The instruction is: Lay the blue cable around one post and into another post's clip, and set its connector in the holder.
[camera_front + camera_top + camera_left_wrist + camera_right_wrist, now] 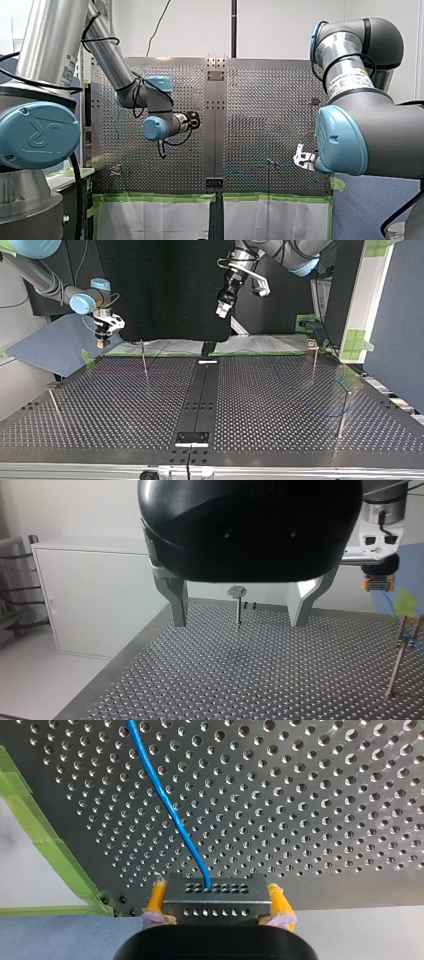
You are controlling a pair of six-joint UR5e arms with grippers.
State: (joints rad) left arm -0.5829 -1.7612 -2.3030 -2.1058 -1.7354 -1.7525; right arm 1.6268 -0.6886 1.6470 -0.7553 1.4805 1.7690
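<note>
At the top view's far left, my right gripper [101, 343] is clamping the connector [215, 904] of the blue cable [170, 810].
My left gripper [239, 620] is hanging with its jaws apart.

Dark connector [216, 902] w/ rows of small holes sat clamped in my right gripper [216, 892]; thin blue cable [165, 800] ran from its top-centre, curving away.

The perforated metal table [125, 405] is split down its middle by a dark strip [200, 400]. Green tape [155, 197] runs along its near edge in the front view, with white sheets [150, 220] hanging just below. A white cabinet [95, 600] stands beside the table. A black backdrop [160, 285] hangs behind it in the top view.
</note>
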